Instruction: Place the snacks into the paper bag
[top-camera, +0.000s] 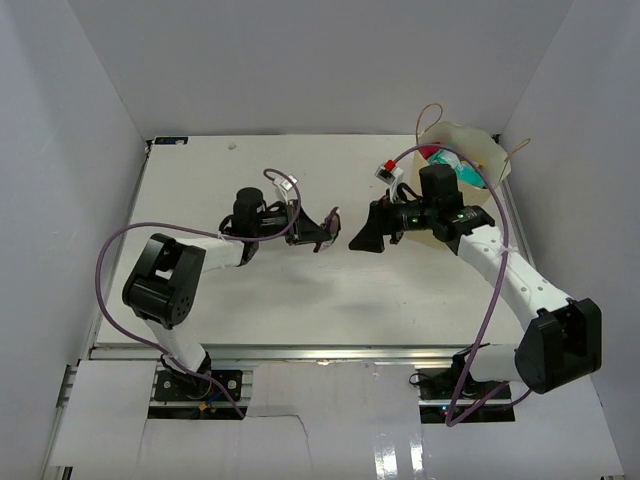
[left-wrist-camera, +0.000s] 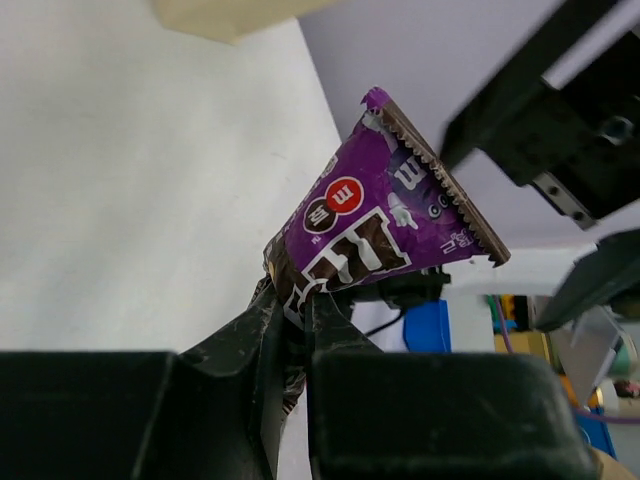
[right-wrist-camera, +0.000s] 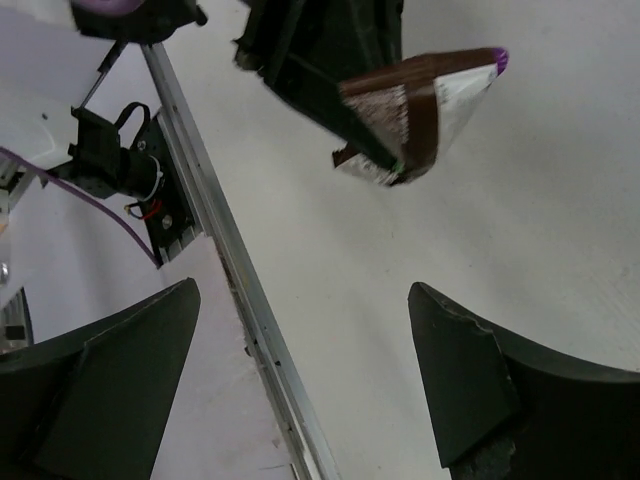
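Note:
My left gripper (left-wrist-camera: 296, 312) is shut on the lower corner of a dark purple snack packet (left-wrist-camera: 392, 218), which stands up out of the fingers above the table. In the right wrist view the same packet (right-wrist-camera: 432, 108) hangs ahead of my right gripper (right-wrist-camera: 303, 292), whose jaws are wide open and empty. From above, the left gripper (top-camera: 322, 237) and the right gripper (top-camera: 354, 241) face each other closely at mid-table. The tan paper bag (top-camera: 487, 150) stands at the far right with a teal snack (top-camera: 466, 172) and a pink-red one (top-camera: 431, 153) inside.
The small red and white connector on my right wrist camera shows by the bag's left side, next to a white cable. The table's metal front rail (right-wrist-camera: 215, 250) runs along the near edge. Grey walls enclose the table on three sides.

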